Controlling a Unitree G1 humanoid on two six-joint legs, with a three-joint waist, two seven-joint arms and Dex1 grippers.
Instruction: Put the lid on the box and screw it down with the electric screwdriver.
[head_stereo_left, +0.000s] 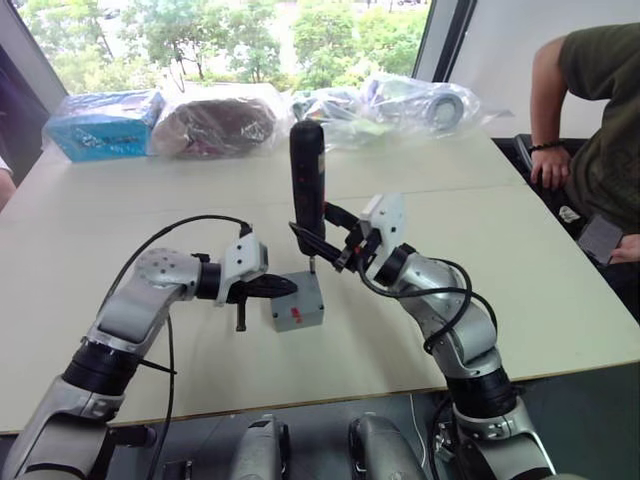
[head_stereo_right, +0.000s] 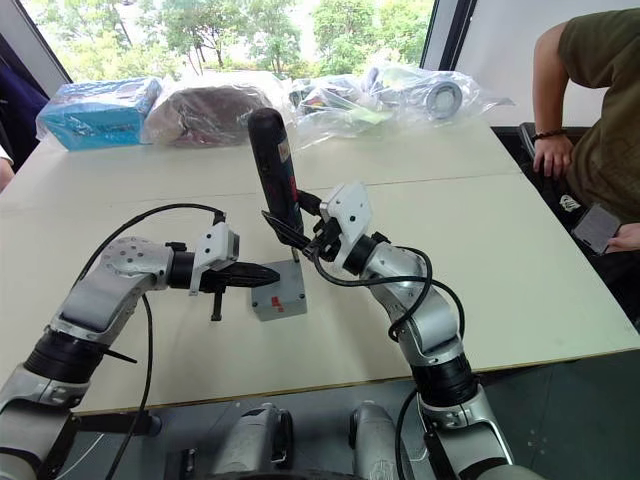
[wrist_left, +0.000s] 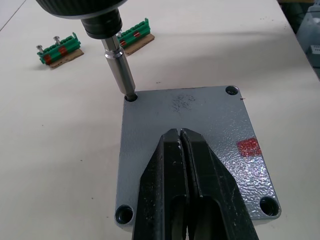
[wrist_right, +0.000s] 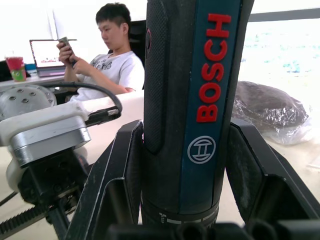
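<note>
- Grey lid sits on the box at table centre; left gripper, fingers closed and empty, presses it down.
- Right gripper clamps the electric screwdriver upright, bit in the lid's one-o'clock corner hole; screwdriving step; next, the remaining corners.

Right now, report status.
Left pincer shut, pressing on lid. Right pincer shut on screwdriver, bit in corner hole. Nothing in the way.
</note>
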